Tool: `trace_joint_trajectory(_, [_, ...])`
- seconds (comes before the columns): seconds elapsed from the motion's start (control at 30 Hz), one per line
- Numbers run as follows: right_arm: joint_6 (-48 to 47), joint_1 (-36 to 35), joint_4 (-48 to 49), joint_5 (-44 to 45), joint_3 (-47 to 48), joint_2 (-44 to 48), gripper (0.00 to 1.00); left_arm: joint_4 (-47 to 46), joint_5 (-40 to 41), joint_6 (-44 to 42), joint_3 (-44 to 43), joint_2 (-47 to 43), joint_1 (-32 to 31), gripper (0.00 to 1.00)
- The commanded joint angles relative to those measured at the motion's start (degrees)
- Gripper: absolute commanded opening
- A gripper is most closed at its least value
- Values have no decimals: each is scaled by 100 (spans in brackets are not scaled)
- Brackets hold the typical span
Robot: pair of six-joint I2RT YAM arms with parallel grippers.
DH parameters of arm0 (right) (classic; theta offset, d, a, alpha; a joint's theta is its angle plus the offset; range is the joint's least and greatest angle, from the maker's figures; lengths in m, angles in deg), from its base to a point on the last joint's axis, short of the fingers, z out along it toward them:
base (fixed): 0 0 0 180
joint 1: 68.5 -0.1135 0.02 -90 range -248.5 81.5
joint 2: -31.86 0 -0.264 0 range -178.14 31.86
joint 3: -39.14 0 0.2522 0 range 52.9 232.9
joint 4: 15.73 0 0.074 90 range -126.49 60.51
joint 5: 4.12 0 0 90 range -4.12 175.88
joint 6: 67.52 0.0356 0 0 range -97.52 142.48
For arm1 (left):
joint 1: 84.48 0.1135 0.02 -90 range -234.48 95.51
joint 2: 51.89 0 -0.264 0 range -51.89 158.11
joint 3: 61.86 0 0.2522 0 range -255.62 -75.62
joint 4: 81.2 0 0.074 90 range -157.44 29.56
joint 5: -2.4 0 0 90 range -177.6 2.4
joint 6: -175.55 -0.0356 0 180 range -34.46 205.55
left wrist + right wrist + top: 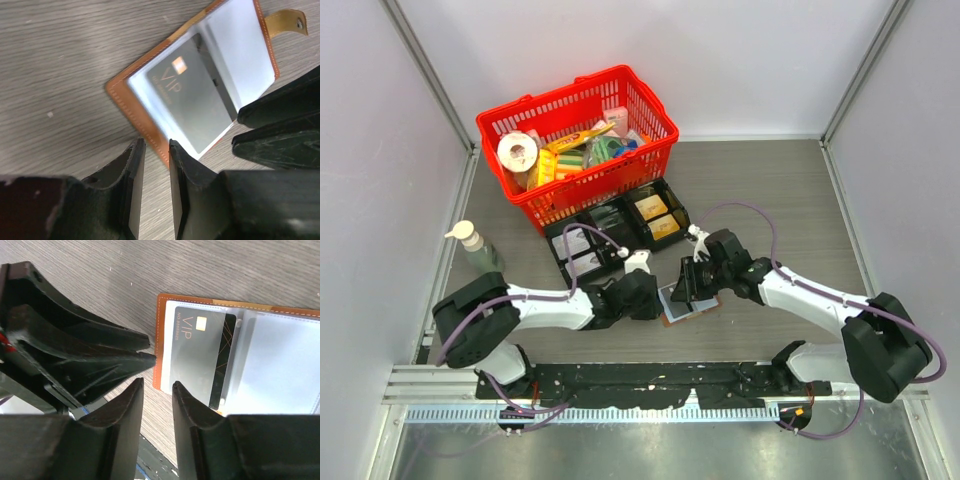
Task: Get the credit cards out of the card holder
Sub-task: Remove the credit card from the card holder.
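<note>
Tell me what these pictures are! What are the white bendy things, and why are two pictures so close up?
Those are a robot's left arm and right arm. The big picture looks down from above; the other two come from little cameras on each wrist. The left gripper and right gripper are right next to an open brown card holder lying on the table. A grey VIP card sits inside it. Both grippers are a little open and hold nothing. Behind stand a red basket of groceries and a black tray.
</note>
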Motion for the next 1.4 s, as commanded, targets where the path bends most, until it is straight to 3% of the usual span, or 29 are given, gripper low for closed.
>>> trace_joint_trajectory(0.0, [35,-42,179,-93,139,0,39,-189,586,311,329,-622,-18,30])
trace_joint_trajectory(0.13, [26,-25,-92,435,252,167,55,-189,719,399,514,-1053,-27,32])
trace_joint_trajectory(0.3, [-114,98,328,251,358,317,69,-329,315,267,278,-1055,-10,33])
trace_joint_trajectory(0.5, [201,282,1022,224,-150,615,73,-514,-125,170,-144,-642,52,33])
trace_joint_trajectory(0.97, [1555,837,3052,181,-2083,1266,60,-558,-512,30,-426,299,298,28])
trace_joint_trajectory(1.37, [2039,846,3519,145,-2920,1564,48,-566,-626,363,-57,519,298,17])
